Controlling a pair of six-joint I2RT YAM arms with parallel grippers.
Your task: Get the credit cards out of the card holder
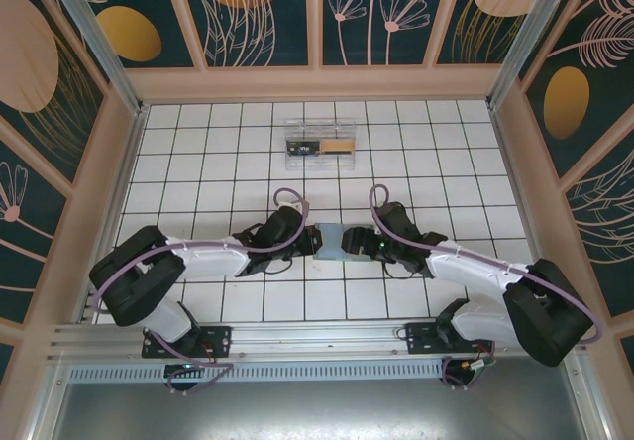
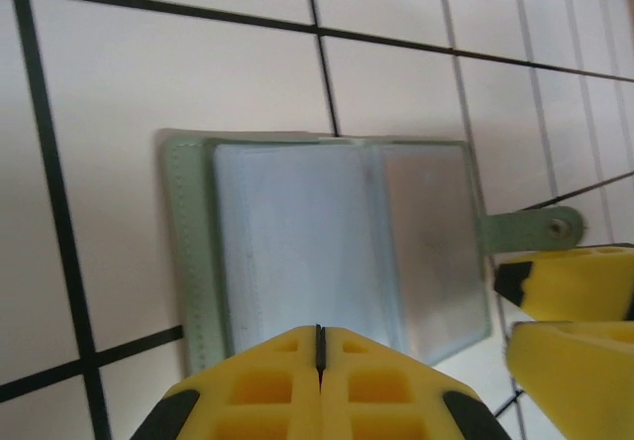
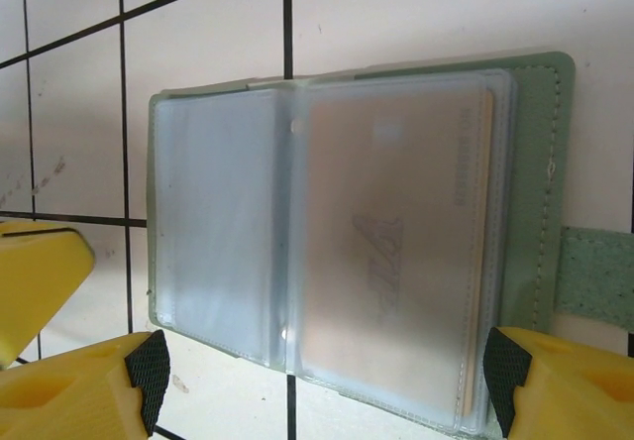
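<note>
The left gripper [image 2: 319, 349] is seen with its jaws pressed together, no gap left between the yellow fingers, at the left side of the card holder [image 2: 337, 252]. Whether a sleeve edge is caught between them cannot be told. This placement is judged to serve as an anchor, so that the holder is kept from sliding while a card is drawn. The right gripper [image 3: 324, 376] is held with its jaws spread wide, both fingers standing at the strap side of the holder, and nothing is seen clamped. It is judged to be lined up for a reach to a card, with no grasp yet made.

The holder is laid open and flat on the tiled table [image 1: 198, 163], in the near middle, between the two grippers, with its clear sleeves turned upward. Laid so, the sleeve mouths are made reachable. A tan credit card [image 3: 396, 252] is seen lodged in the sleeve on the side of the strap tab [image 3: 594, 276]; the other sleeve looks empty.

Farther off, well apart, a clear box [image 1: 319, 163] is placed, with a black card [image 1: 302, 147] and a tan card [image 1: 340, 147] lying in it. It is judged to be the place meant for removed cards.
</note>
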